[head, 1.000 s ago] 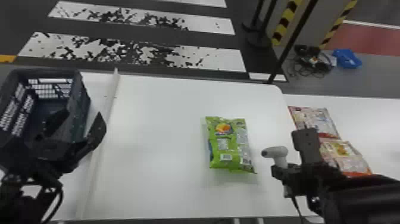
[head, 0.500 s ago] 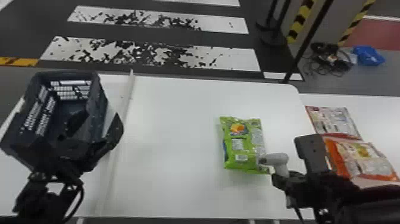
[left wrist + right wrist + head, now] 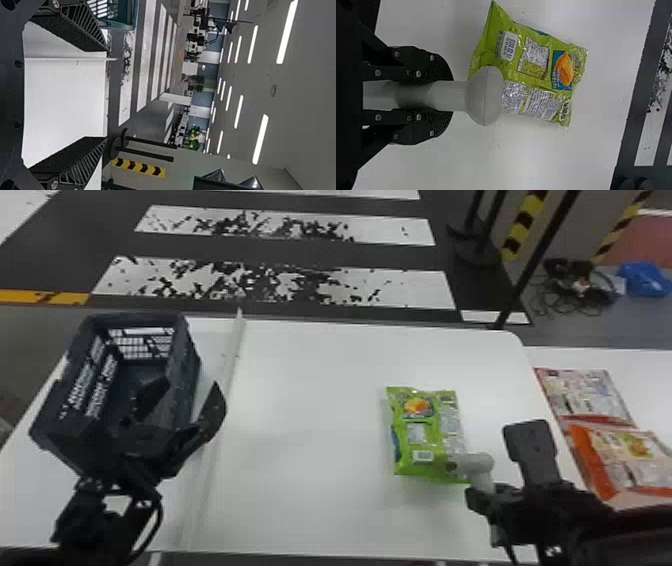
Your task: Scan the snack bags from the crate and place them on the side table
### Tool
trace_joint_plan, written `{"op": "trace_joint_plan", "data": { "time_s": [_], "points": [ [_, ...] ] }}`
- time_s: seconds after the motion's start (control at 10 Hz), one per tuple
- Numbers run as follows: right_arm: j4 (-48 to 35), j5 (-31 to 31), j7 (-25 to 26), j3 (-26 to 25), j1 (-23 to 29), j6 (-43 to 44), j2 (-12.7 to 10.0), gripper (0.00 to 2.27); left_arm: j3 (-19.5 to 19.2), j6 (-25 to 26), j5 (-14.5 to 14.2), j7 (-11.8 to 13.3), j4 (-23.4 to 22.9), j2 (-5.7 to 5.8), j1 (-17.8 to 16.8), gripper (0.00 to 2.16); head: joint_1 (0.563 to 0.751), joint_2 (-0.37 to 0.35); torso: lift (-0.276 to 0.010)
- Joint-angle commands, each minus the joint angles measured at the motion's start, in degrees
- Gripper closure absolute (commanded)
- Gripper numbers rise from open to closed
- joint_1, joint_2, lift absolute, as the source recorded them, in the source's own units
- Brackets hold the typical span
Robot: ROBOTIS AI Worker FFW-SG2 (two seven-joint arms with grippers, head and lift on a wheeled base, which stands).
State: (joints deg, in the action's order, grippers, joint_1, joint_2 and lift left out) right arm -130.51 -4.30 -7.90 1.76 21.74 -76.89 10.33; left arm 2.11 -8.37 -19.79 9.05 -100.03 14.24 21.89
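One green snack bag (image 3: 425,435) lies barcode-up on the white table (image 3: 300,430). The right gripper (image 3: 449,95), clamped on the barcode scanner (image 3: 484,95), has brought it over the bag's corner; scanning likely follows. The left gripper (image 3: 104,94), fingers apart, is positioned at the crate (image 3: 186,360).

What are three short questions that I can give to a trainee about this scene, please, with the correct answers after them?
1. True or false: the right gripper holds the scanner.
2. Which colour is most of the bag nearest to the scanner?
a) red
b) green
c) white
3. Fill in the missing word: the crate stands on the robot's ____ side.

Key: 1 true; 2 b; 3 left
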Motion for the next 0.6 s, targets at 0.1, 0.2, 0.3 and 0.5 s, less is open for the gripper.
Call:
{"op": "trace_joint_plan", "data": {
  "time_s": [0.1,0.2,0.3,0.5],
  "points": [
    [0.78,0.17,-0.01,0.09,-0.29,0.82,-0.14,2.25,0.00,-0.10,-0.07,0.00,0.10,0.00,0.00,0.08,0.695,-0.041,-0.050],
    [0.78,0.17,-0.01,0.18,-0.47,0.64,-0.23,2.25,0.00,-0.10,-0.07,0.00,0.01,0.00,0.00,0.08,0.695,-0.039,-0.050],
    [0.78,0.17,-0.01,0.26,-0.47,0.64,-0.23,2.25,0.00,-0.10,-0.07,0.00,0.01,0.00,0.00,0.08,0.695,-0.038,-0.050],
    [1.57,0.17,0.08,-0.97,-1.35,1.00,-0.14,2.25,0.00,-0.10,-0.07,0.00,0.01,0.00,0.00,0.08,0.695,-0.036,-0.050]
  ]
}}
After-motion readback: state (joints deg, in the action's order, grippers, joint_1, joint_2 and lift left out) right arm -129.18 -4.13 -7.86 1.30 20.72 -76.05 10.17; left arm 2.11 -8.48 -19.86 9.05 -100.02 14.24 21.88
